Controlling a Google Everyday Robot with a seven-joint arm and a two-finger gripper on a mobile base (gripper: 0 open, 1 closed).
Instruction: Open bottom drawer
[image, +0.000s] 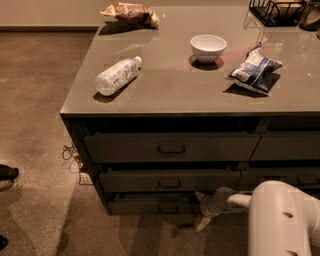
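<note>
The bottom drawer (145, 205) is the lowest, slimmest dark front of the three-drawer stack under the counter. Its small dark pull (169, 206) sits at centre. The front looks flush or only slightly out; I cannot tell which. My gripper (202, 210) reaches in low from the right, at the drawer's right end, just right of the pull. One pale finger (203, 223) points down toward the floor. My white arm (280, 215) fills the lower right corner.
The middle drawer (170, 181) and top drawer (171, 147) sit above. A neighbouring stack (287, 147) is at right. On the counter (165, 95) lie a plastic bottle (116, 76), white bowl (208, 47), chip bags (253, 70) (131, 13) and a wire basket (277, 11). Cables (71, 155) hang at left.
</note>
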